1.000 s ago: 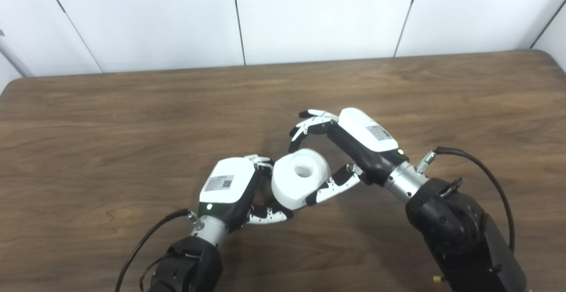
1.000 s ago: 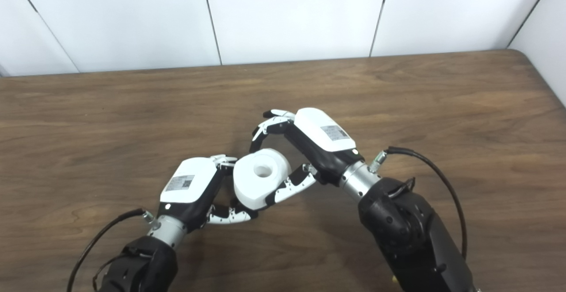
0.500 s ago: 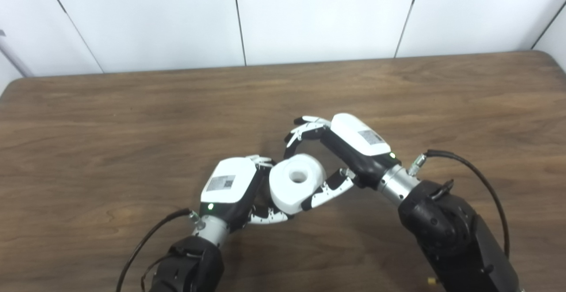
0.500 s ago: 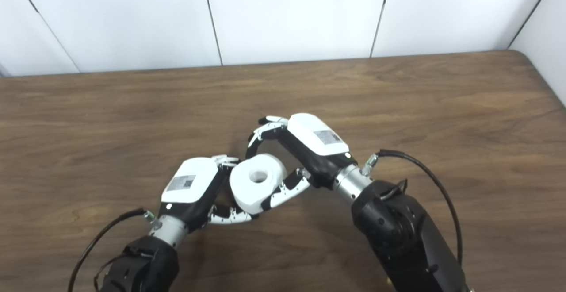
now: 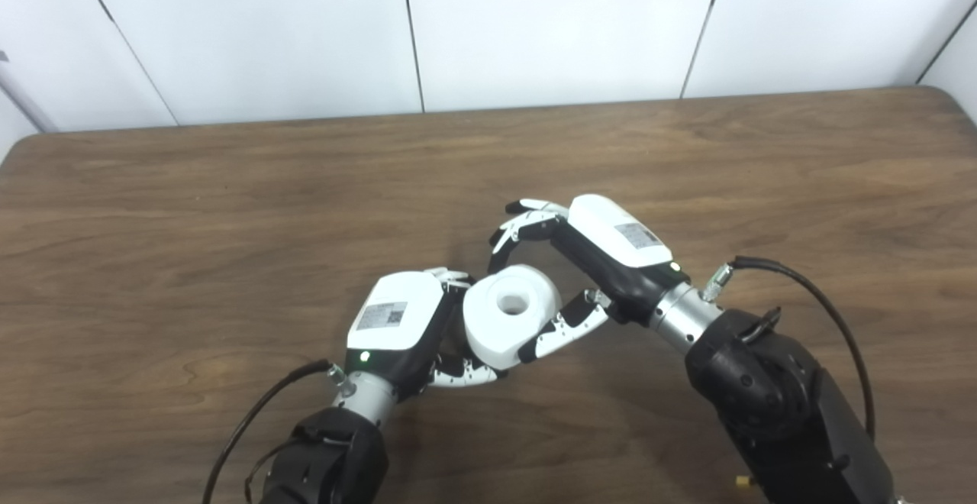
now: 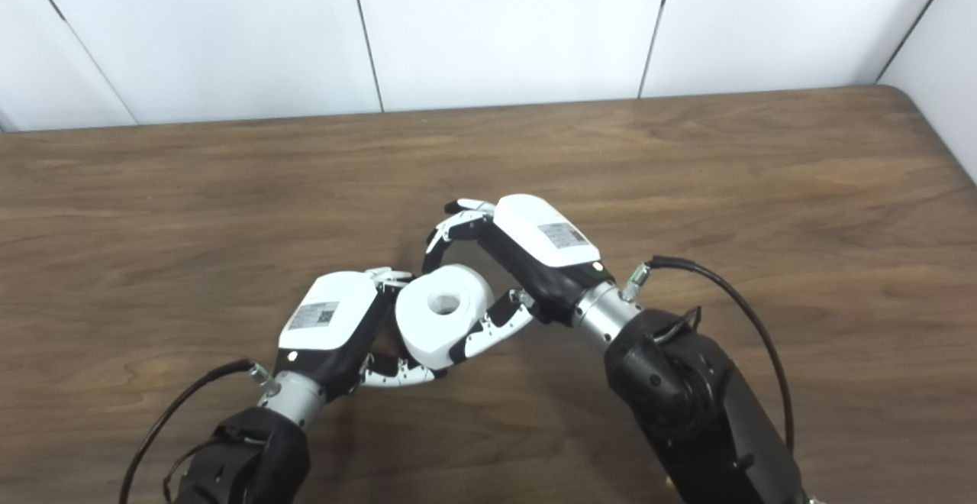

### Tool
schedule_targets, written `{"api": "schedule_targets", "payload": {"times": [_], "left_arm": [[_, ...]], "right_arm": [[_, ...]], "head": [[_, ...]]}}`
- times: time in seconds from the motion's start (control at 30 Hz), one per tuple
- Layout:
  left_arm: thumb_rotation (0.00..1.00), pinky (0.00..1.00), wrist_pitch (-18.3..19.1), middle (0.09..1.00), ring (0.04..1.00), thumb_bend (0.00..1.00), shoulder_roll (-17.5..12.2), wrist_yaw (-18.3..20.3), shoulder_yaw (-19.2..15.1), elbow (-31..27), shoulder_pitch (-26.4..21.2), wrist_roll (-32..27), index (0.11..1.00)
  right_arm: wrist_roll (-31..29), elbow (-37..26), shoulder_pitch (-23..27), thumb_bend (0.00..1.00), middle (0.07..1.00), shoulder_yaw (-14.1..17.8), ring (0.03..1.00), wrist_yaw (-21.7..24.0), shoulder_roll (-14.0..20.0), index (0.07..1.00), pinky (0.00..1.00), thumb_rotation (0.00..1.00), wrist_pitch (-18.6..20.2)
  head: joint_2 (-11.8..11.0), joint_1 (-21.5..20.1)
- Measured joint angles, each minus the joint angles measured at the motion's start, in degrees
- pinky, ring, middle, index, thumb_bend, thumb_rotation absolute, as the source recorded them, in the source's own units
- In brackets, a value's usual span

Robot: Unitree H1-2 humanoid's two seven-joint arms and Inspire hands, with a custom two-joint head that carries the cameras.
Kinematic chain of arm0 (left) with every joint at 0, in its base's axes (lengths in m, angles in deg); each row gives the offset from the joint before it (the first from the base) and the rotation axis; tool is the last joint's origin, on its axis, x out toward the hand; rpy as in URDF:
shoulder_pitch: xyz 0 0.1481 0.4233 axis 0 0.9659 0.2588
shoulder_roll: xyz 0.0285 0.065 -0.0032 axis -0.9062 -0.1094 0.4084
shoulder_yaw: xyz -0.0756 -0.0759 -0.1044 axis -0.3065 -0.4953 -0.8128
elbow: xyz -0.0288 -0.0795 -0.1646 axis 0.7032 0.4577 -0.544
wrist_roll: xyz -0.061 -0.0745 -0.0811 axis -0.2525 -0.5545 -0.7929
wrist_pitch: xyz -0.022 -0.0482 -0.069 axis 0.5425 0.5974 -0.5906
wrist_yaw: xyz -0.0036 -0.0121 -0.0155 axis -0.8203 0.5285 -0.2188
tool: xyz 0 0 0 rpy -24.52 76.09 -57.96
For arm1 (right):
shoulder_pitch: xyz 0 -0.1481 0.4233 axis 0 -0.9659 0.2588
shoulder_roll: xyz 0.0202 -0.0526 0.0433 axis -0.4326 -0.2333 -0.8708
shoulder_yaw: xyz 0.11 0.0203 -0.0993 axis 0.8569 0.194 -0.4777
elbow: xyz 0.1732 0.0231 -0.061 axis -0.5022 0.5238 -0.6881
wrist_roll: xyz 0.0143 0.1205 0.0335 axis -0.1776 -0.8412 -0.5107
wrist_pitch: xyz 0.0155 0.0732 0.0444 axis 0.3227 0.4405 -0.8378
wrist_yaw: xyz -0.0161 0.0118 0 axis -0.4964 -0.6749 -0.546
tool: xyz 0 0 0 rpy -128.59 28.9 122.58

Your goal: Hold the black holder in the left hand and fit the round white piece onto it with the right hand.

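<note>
Two hands around the round white piece point(image 5: 507, 315): right hand point(image 5: 603, 248) clasping it, left hand point(image 5: 397, 327) seemingly closed beneath.

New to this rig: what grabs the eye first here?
The round white piece, with a hole in its top face, sits at the middle of the wooden table, pinched between two robot hands. The left hand presses in from its left and the right hand curls over it from the right, thumb beneath. The black holder is hidden behind the hands and the white piece.
</note>
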Motion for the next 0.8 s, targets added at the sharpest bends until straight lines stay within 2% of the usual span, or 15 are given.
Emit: {"api": "schedule_targets", "payload": {"times": [0.4,0.43,0.5,0.57,0.63,0.8], "left_arm": [[0.06,0.81,-0.05,0.807,0.857,0.52,-0.02,0.17,0.00,-0.02,0.01,0.03,0.489],[0.06,0.81,-0.10,0.807,0.857,0.52,-0.03,0.17,-0.01,-0.02,0.01,0.03,0.489],[0.06,0.81,-0.16,0.807,0.859,0.52,-0.05,0.17,-0.01,-0.02,0.01,0.03,0.489],[0.06,0.82,-0.21,0.807,0.861,0.52,-0.06,0.17,-0.03,-0.04,0.03,0.00,0.489],[0.06,0.81,-0.21,0.807,0.861,0.52,-0.04,0.17,-0.06,-0.05,0.03,-0.01,0.489],[0.06,0.81,-0.24,0.806,0.859,0.52,-0.06,0.20,-0.09,-0.11,0.05,-0.01,0.489]], "right_arm": [[0.13,-0.19,1.20,0.52,0.779,-0.25,0.912,1.76,1.01,0.492,0.86,0.16,0.78],[0.21,-0.25,1.21,0.74,0.783,-0.28,0.912,1.79,1.01,0.539,0.86,0.25,1.02],[0.68,-0.31,1.21,0.92,0.790,-0.39,0.914,1.83,1.03,0.584,0.87,0.33,1.47],[1.28,-0.28,1.20,0.99,0.806,-0.41,0.924,2.03,1.28,0.619,0.89,0.37,1.69],[1.62,0.12,0.84,1.00,0.813,-1.04,0.928,4.59,2.08,0.646,0.90,0.38,2.29],[2.41,0.17,-0.03,1.00,0.883,-1.14,0.971,6.56,1.92,0.849,0.95,0.42,3.67]], "head": [[-0.09,-0.18],[-0.09,-0.18],[-0.09,-0.26],[-0.17,-0.26],[-0.18,-0.26],[-0.35,-0.18]]}}
